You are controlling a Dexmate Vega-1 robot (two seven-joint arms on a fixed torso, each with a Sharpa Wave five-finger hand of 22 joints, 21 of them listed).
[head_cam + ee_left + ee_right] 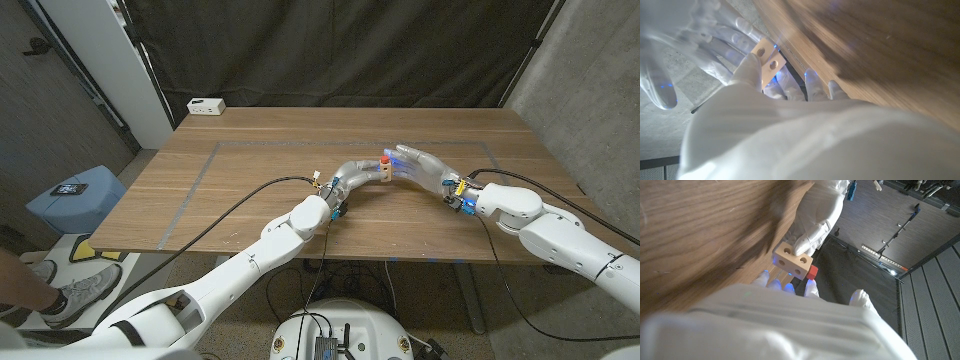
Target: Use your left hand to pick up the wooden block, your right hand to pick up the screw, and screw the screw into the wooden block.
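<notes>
Your left robot hand point(358, 172) grips wooden block point(384, 171); right robot hand point(420, 163) is open by red screw point(386, 158) at block's top, holes facing right robot hand

My left hand point(817, 215) grips the wooden block point(793, 260) over the worktop point(700, 230); the red screw point(812, 272) sits at its twelve o'clock, touching my right hand's fingertips point(811, 287).
</notes>
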